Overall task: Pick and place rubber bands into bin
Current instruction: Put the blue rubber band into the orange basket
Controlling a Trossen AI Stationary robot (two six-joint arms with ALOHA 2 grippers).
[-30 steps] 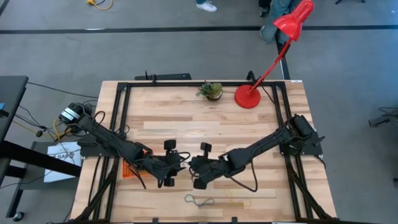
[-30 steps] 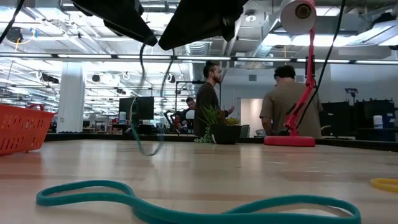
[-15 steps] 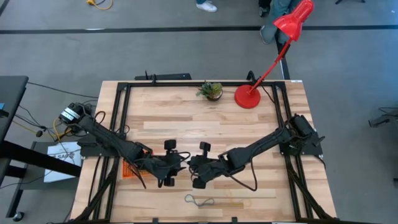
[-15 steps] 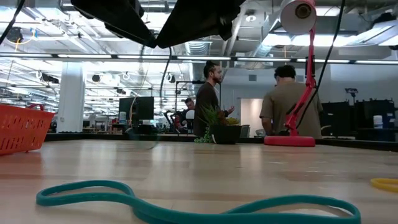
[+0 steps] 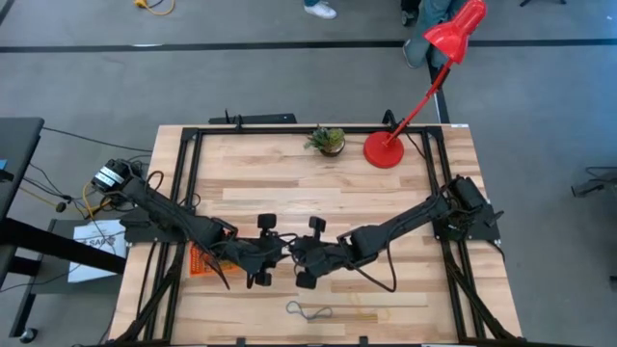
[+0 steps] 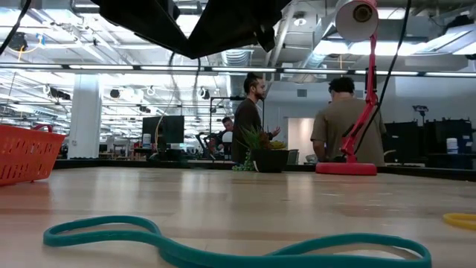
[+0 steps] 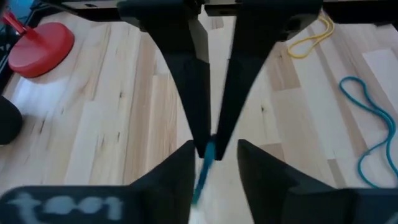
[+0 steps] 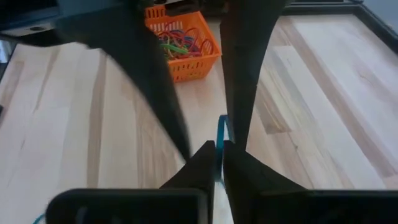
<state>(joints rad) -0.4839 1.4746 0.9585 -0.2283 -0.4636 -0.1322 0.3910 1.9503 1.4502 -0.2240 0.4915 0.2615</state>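
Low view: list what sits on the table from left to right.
Orange bin → teal rubber band → small potted plant → red lamp base → yellow rubber band.

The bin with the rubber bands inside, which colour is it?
The bin is bright orange, seen best in the right wrist view.

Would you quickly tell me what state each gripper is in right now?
Left gripper: closing on a blue rubber band.
Right gripper: closed on the same band, it seems.
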